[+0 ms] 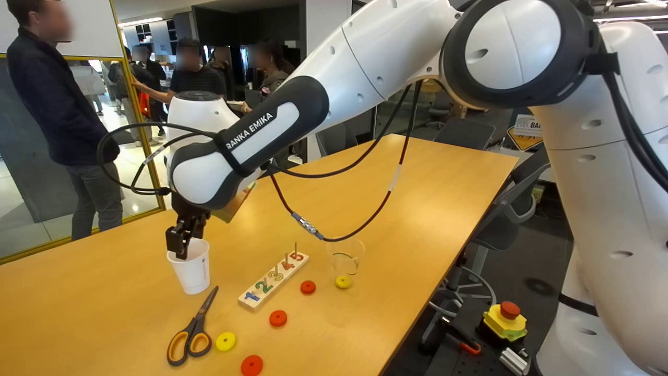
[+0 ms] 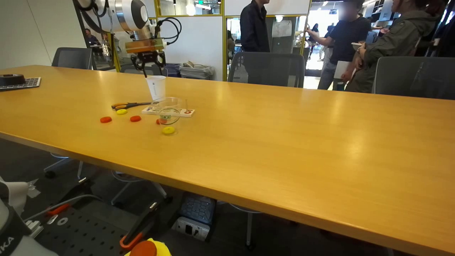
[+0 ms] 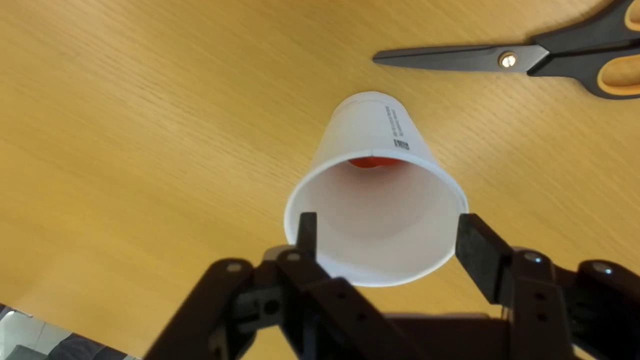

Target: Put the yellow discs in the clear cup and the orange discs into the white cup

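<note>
The white cup stands upright on the table; it also shows in an exterior view and in the wrist view. An orange disc lies inside it. My gripper is open and empty, its fingertips at the white cup's mouth; it also shows in an exterior view. Three orange discs lie on the table: a near one, a middle one and a far one. A yellow disc lies beside the scissors. Another yellow disc is in the clear cup.
Yellow-handled scissors lie near the white cup, blades pointing toward it. A numbered wooden board with upright pegs lies between the cups. A keyboard is at the table's far end in an exterior view. People stand beyond the table.
</note>
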